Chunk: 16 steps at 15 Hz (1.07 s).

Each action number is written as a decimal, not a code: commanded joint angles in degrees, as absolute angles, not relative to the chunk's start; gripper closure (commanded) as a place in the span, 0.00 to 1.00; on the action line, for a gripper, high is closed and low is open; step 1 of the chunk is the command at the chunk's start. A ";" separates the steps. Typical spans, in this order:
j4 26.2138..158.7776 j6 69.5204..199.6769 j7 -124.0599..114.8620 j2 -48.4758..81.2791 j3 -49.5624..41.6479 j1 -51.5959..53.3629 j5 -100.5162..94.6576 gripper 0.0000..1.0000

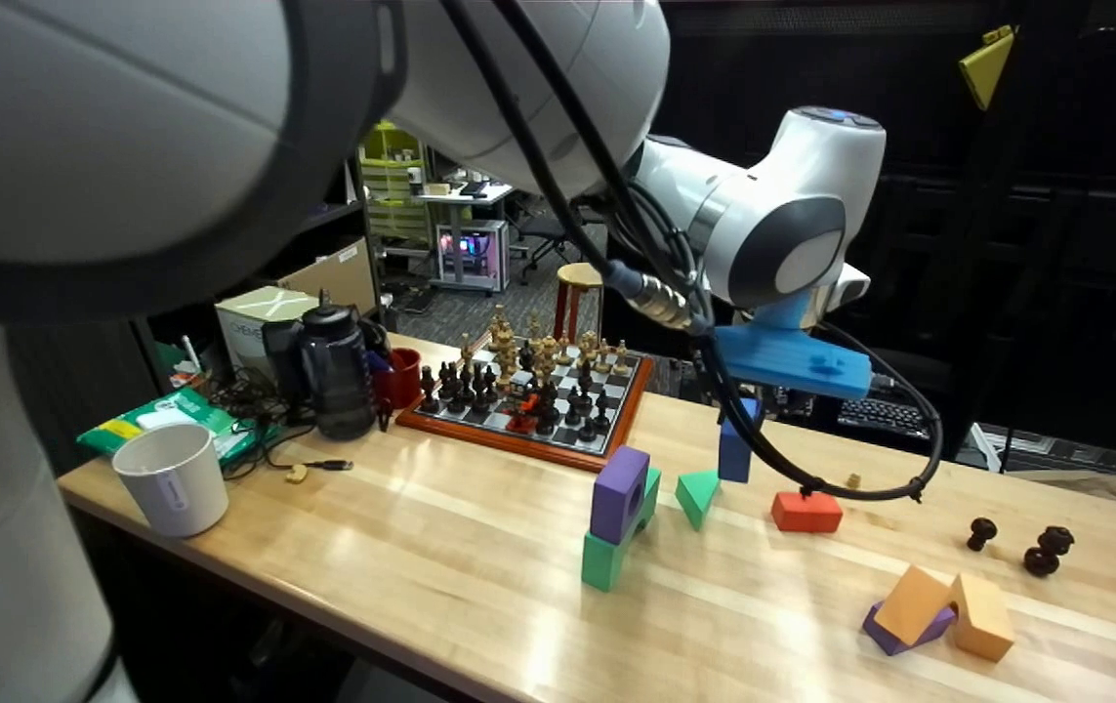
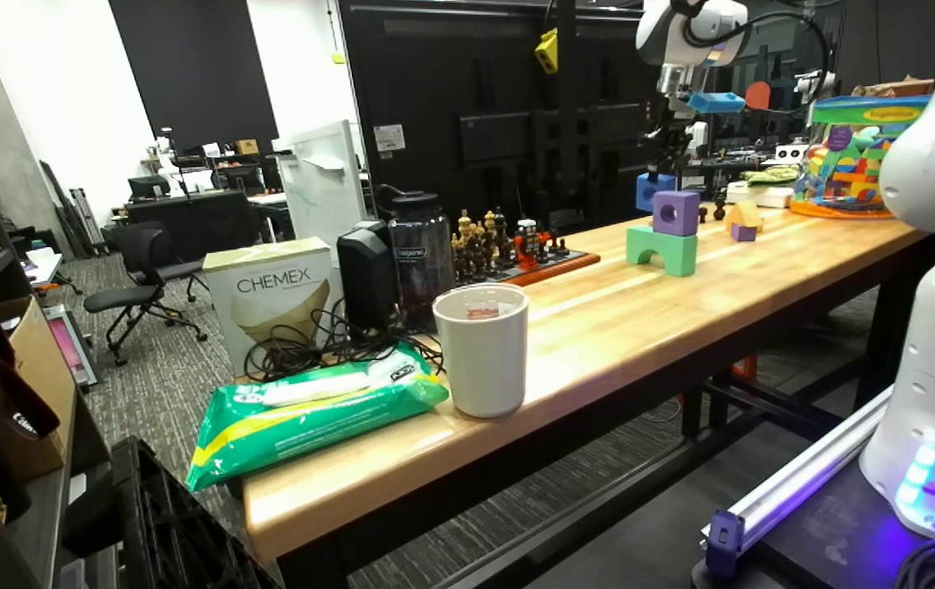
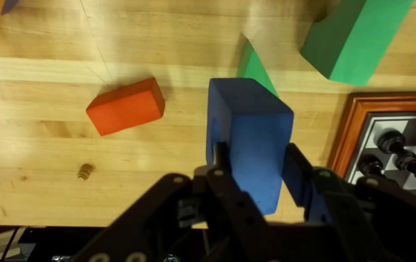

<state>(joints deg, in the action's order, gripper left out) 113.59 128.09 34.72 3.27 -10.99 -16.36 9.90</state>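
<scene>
One blue blk (image 3: 255, 142) pinched in gripper (image 3: 256, 154), apparently clear of tabletop (image 3: 138, 163), near green triangle (image 3: 254, 69). Purple blk (image 2: 685, 214) sits atop green arch (image 2: 659, 242). Status, by est.: pick-up done; release of blue blk not yet done.

"In an exterior view, what's on the arch (image 1: 601, 563)?"
"A block (image 1: 614, 500)."
"Right of the arch?"
"A triangle (image 1: 697, 494) and the held brick (image 1: 734, 451)."
"Left?"
"A cup (image 1: 172, 483)."
"Behind?"
"The chessboard (image 1: 504, 444)."
</scene>
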 commanded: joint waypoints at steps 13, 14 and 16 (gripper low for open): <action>125.67 130.07 25.23 -11.36 -9.17 -8.11 4.90 0.86; 126.09 130.21 24.90 -11.65 -9.11 -7.83 4.81 0.86; 126.79 130.27 24.25 -12.09 -9.03 -7.33 4.58 0.86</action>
<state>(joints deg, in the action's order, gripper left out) 124.03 129.28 26.04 -9.29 -9.16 -8.27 5.73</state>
